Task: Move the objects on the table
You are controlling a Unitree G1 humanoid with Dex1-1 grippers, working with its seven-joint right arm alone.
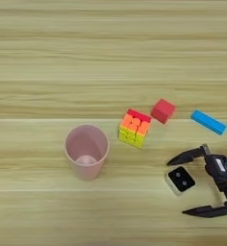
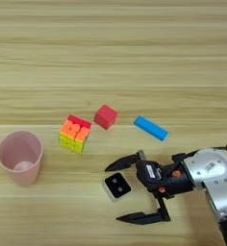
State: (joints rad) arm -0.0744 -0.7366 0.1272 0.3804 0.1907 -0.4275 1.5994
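My right gripper (image 2: 119,192) is open at the lower right of the table (image 1: 86,57), one black finger on each side of the small black-topped white block (image 2: 117,186), not touching it. That same block (image 1: 181,180) lies flat with its two white dots up. Above it rests the flat blue bar (image 2: 151,128). The small red cube (image 2: 106,116) sits beside the multicoloured puzzle cube (image 2: 75,133). The pink cup (image 1: 87,150) stands upright to the left.
The silver forearm (image 2: 216,175) enters from the right edge. The far half of the wooden top holds nothing I can see.
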